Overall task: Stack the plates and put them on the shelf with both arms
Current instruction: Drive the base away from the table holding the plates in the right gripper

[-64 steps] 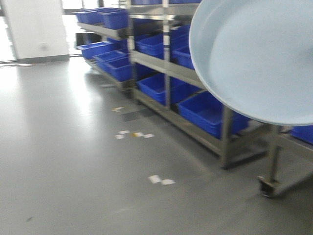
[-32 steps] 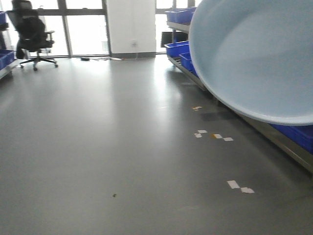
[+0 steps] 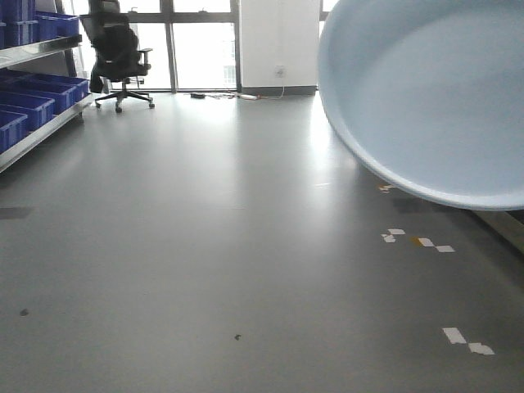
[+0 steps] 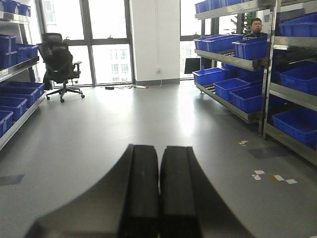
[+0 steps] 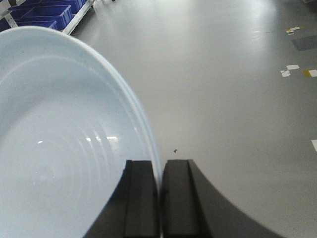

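A large pale bluish-white plate [image 3: 426, 90] fills the upper right of the front view, tilted up on edge in the air over the grey floor. In the right wrist view my right gripper [image 5: 160, 163] is shut on the rim of this plate [image 5: 59, 148], one pad inside the rim and one outside. The rim shows a double edge there; whether two plates are stacked I cannot tell. My left gripper [image 4: 159, 148] is shut with nothing between its pads, pointing out over the floor. Steel shelf racking [image 4: 233, 58] runs along the right, and more shelf racking [image 3: 41, 49] stands at far left.
Blue crates [image 4: 250, 48] fill the racks on both sides of a wide aisle. A black office chair [image 3: 119, 53] stands by the windows at the back, beside a white pillar [image 4: 154, 39]. A person [image 4: 256, 26] looks over the right rack. Tape marks [image 3: 413, 241] dot the floor.
The front view has swung left: the right-hand racks slid out of frame, and the windows, chair and left rack came in. The plate keeps its place in the frame.
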You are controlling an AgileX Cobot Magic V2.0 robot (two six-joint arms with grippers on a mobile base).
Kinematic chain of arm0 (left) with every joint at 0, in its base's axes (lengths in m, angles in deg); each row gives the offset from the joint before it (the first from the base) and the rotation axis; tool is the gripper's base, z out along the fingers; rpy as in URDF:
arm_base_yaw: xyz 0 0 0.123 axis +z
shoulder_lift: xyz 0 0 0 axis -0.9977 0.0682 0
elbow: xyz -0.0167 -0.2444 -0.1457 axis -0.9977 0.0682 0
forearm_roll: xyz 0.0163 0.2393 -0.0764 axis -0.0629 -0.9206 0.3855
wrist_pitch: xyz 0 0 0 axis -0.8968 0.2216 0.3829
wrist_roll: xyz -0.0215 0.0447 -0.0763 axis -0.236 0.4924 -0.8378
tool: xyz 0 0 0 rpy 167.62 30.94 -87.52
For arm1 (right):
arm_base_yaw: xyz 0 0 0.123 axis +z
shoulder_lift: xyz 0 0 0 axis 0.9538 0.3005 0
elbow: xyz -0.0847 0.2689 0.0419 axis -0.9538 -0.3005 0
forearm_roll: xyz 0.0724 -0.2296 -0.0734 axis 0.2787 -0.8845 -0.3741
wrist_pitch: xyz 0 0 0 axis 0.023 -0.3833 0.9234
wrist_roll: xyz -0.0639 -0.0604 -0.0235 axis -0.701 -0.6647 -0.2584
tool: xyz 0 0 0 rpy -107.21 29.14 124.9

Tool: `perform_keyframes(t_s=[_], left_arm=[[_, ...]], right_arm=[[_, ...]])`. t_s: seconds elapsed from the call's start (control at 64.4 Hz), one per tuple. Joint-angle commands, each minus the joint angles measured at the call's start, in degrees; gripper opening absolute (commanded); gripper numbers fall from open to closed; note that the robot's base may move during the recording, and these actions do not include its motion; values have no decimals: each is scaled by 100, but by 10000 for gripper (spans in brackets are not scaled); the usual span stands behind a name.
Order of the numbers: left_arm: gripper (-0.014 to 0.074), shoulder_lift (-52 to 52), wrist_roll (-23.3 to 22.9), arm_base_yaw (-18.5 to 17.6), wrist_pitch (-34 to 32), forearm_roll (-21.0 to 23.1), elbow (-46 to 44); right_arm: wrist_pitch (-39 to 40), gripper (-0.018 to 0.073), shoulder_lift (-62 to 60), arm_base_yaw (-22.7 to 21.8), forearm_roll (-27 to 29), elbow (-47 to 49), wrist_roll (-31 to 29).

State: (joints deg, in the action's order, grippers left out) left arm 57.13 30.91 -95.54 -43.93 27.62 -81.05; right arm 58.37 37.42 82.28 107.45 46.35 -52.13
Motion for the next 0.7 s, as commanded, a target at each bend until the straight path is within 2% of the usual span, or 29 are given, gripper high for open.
perform_keyframes(t_s=[0.0, 0.683], left_arm=[[83, 61, -34, 9, -511, 11, -204], [83, 61, -34, 9, -511, 11, -204]], right_arm=[[519, 30, -9, -43, -15, 171, -17], [519, 30, -9, -43, -15, 171, -17]])
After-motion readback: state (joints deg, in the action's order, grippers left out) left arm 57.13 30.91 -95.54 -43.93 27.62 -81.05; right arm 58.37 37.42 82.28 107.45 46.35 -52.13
